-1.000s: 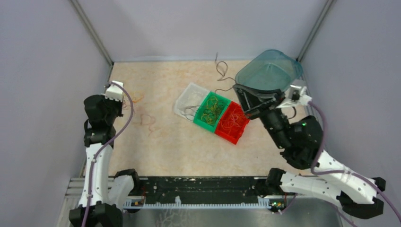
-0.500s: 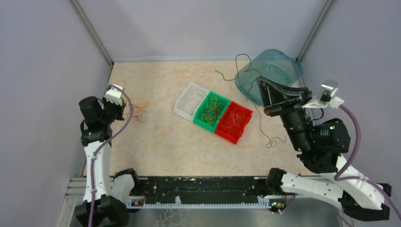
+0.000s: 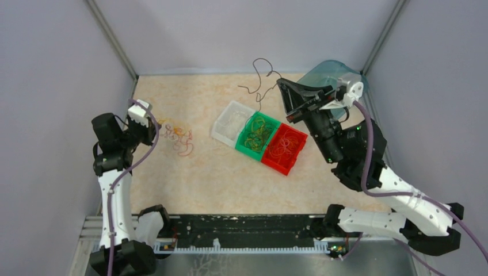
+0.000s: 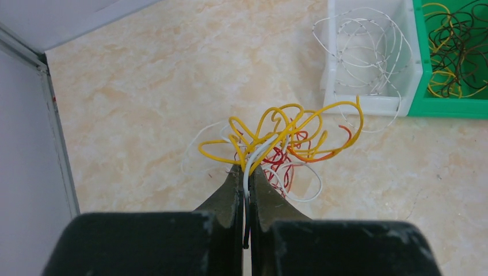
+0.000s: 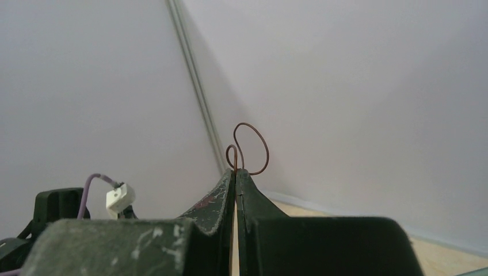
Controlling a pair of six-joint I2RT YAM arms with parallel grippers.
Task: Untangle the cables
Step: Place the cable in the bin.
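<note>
The cables (image 4: 288, 141) are a small tangle of yellow, red, orange and white loops hanging from my left gripper above the beige table at the left (image 3: 178, 138). My left gripper (image 4: 246, 169) is shut on a white and a yellow strand at the near edge of that tangle, and it shows at the table's left side (image 3: 154, 130). My right gripper (image 5: 236, 171) is raised in the air at the back right (image 3: 282, 86), shut on a single thin brown cable (image 5: 266, 144). That brown cable (image 3: 263, 80) curls up and left from the tips, apart from the tangle.
A row of three bins sits mid-table: white (image 3: 232, 122) with white wires, green (image 3: 257, 133) with dark and yellow loops, red (image 3: 283, 148) with red loops. A teal bowl (image 3: 339, 72) stands at the back right, partly behind the right arm. Walls close the left, back and right.
My right gripper swung out to the right, then up and back left, carrying the brown cable into the air. The tangle by my left gripper has spread slightly rightward.
</note>
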